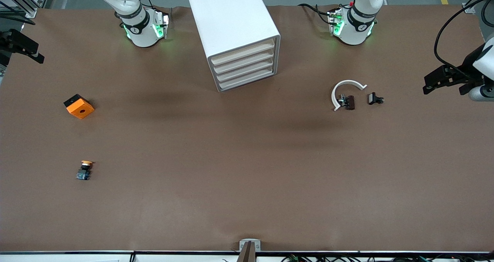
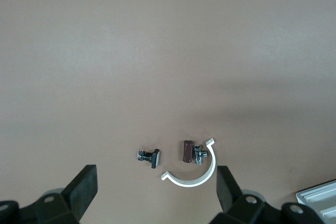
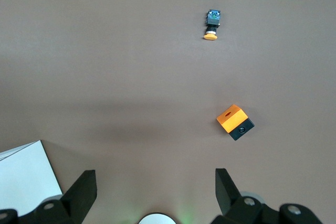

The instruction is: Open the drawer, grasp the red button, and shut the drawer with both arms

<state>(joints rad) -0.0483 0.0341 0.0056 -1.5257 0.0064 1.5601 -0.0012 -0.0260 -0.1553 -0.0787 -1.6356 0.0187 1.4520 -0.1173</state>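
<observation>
The white cabinet (image 1: 231, 22) stands between the two arm bases, and all of its cream-fronted drawers (image 1: 244, 63) are pushed in. The button is in plain view on the table. My left gripper (image 1: 430, 82) hangs high at the left arm's end of the table, open with nothing in it; in the left wrist view (image 2: 156, 182) it is over bare table beside small parts. My right gripper (image 1: 36, 51) hangs at the right arm's end, also open and empty (image 3: 156, 182). Both arms wait apart from the cabinet.
A white curved clip (image 1: 343, 88), a brown part (image 1: 349, 102) and a small black part (image 1: 374, 98) lie toward the left arm's end. Toward the right arm's end sit an orange cube (image 1: 78, 106) and, nearer the front camera, a yellow-capped button (image 1: 84, 170).
</observation>
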